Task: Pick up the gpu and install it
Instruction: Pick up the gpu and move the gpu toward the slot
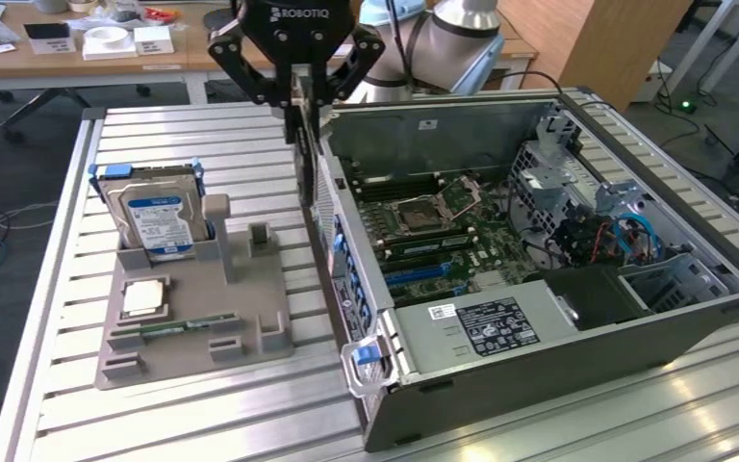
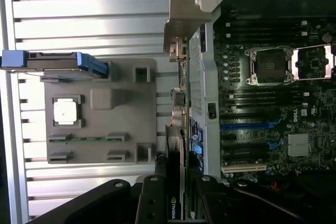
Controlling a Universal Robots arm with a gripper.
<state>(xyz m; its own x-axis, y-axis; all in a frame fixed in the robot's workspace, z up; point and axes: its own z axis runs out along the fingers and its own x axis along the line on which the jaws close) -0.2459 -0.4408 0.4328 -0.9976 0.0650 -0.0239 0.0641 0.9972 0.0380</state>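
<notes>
table: slatted metal table (image 1: 62, 385), carrying everything below.
tray: grey parts tray (image 1: 261, 332) toward the exterior view's left, well apart from the card.
hard drive: silver hard drive (image 1: 162, 223) with a blue-white label, standing upright at the tray's far end.
chip: square cpu chip (image 1: 145, 298) lying flat in its pocket, nearer the camera than the drive.
ram: narrow green ram stick (image 1: 188, 327) lying in a slot just below the chip.
gripper: black gripper (image 1: 303, 96) up high between the tray and the case, its fingers pinching the card's upper edge.
gpu: the gpu (image 1: 300, 140) hangs upright and edge-on from the fingers, off the table. in the wrist view the gpu (image 2: 176, 156) sits just on the tray's side of the case wall, not over the board.
bracket: silver bracket (image 2: 181, 30) at the card's far end, probably; it blurs into the case rim.
in the way: the rear wall (image 1: 344, 269) of the open computer case stands between the card and the board.
motherboard: green motherboard (image 1: 434, 236) inside, with an open cpu socket (image 1: 421, 210) and blue slots (image 1: 415, 276).
power supply: labelled power supply (image 1: 492, 322) at the near end.
drive cage: metal drive cage (image 1: 556, 183) and blue cables (image 1: 633, 236) at the exterior view's right.
</notes>
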